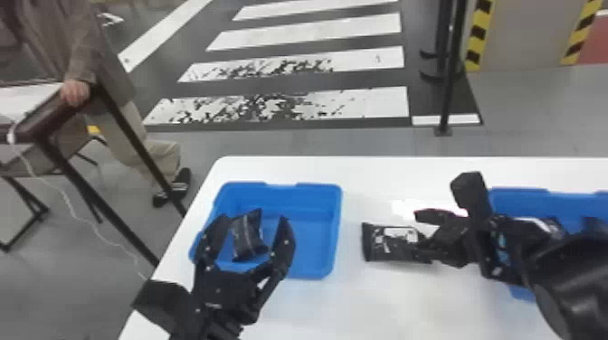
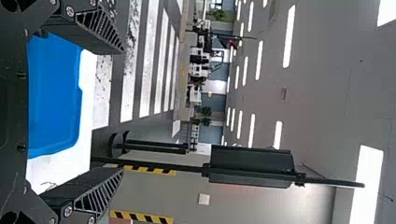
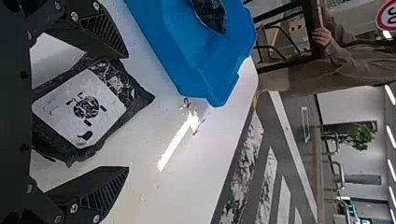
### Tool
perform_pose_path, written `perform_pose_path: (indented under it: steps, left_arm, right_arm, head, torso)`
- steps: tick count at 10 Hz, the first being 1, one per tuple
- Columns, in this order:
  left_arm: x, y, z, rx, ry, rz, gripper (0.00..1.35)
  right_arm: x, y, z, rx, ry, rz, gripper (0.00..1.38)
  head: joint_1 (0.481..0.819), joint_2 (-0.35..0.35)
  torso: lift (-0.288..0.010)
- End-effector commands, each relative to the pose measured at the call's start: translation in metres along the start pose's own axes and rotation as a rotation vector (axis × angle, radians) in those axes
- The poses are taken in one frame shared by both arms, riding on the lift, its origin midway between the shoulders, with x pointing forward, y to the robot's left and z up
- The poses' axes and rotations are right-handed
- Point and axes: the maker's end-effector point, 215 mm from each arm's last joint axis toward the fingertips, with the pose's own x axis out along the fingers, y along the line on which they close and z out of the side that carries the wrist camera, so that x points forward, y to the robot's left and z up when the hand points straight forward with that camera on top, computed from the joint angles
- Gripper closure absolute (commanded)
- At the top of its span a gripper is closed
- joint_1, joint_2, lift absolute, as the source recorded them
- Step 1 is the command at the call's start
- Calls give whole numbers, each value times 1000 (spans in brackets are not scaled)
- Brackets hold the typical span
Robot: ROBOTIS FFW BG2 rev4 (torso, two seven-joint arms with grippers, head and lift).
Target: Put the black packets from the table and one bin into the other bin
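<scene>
Right of centre, a black packet (image 1: 391, 243) points lengthwise left to right on the table (image 1: 375, 307), one end towards the spread right claw (image 1: 420, 235); the left claw (image 1: 254, 222) gapes too

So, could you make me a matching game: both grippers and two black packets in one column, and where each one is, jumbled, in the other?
Things:
1. left gripper
2. right gripper
3. packet with the white label
4. other packet

Places:
A. lying on the white table
B. open, over the left-hand bin
C. inside the left-hand bin
D. open, above the table

Right pairs: 1-B, 2-D, 3-A, 4-C
</scene>
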Motion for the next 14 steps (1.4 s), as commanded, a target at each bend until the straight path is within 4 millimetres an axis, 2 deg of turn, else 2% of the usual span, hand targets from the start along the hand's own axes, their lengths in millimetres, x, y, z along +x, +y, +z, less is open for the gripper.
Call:
perform_pose_path:
  steps: [1,3,4,7,8,9,10,11,12,13,14]
  left_arm:
    - [0,2,-2,-4,3,4,140]
    - [0,2,-2,-4,1,6,140]
    - [0,3,0,-2,-4,8,140]
    - [-1,5,1,1,-10,11,144]
    - [-1,6,2,2,-12,12,144]
    - [-3,7,2,4,-12,14,145]
    - [-3,7,3,6,-15,13,147]
    - [-3,7,3,6,-15,13,145]
    - [-3,7,2,6,-12,14,145]
    - [-3,7,2,4,-12,12,145]
    - [-3,7,2,0,-12,12,145]
  right_arm:
    - [7,2,-16,-7,73,20,260]
    - [7,3,-25,-6,126,18,900]
    - [6,4,-29,3,141,17,888]
    - [7,11,-13,-8,98,14,889]
    - [6,13,0,-12,45,15,889]
    - [-4,12,26,-17,-40,-6,889]
    - [-32,-5,52,-23,-129,-92,889]
    - [-68,-34,48,2,-138,-209,889]
    - [-104,-68,33,26,-124,-315,889]
    - [-143,-94,13,60,-112,-419,889]
    - [-197,-126,-13,86,-79,-562,883]
  head:
    - [695,266]
    - [695,272]
    - [695,272]
    - [695,277]
    - [695,282]
    - [695,284]
    - [695,289]
    - [695,279]
    - [695,240]
    - [695,209]
    - [695,146]
  torso:
    - [-110]
    - [-110]
    - [-110]
    - [-110]
    - [-110]
    - [-110]
    - [-110]
    - [-110]
    - [-110]
    - [-110]
    - [-110]
